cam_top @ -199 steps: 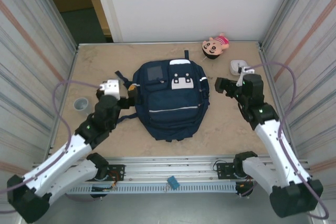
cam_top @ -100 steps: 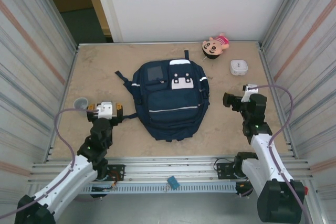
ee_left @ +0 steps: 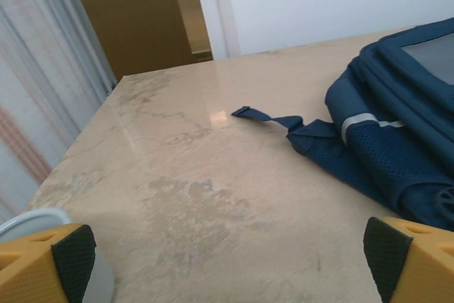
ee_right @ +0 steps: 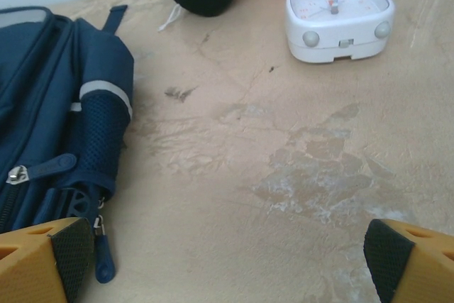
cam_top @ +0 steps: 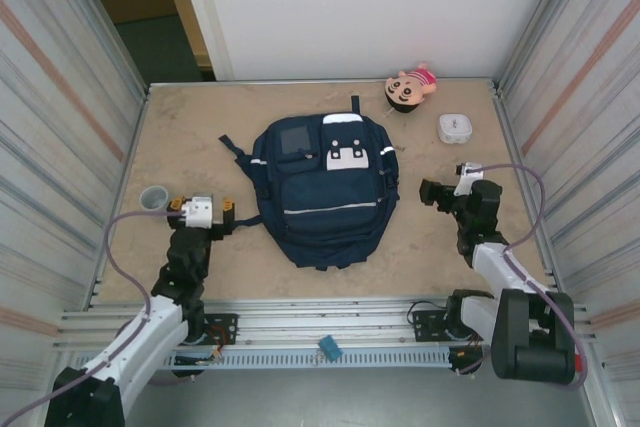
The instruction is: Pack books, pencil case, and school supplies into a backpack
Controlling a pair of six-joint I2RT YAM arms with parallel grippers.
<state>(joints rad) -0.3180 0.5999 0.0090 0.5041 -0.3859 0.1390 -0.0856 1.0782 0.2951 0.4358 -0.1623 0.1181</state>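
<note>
Left gripper (cam_top: 203, 209) and right gripper (cam_top: 447, 187) both gape wide and empty, flanking the backpack (cam_top: 322, 187), which lies flat between them, apparently zipped; I judge its fabric soft, limp and light, best taken by a zipper pull (ee_right: 103, 260) at its right edge.

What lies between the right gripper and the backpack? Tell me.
Nothing: bare tabletop separates the right gripper from the backpack, seen in the top view.

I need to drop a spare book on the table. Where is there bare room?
Free: the far-left corner, bordered by the backpack, its strap and the left wall; also the near strip before the backpack. Crowded: far right, with doll and white clock.
</note>
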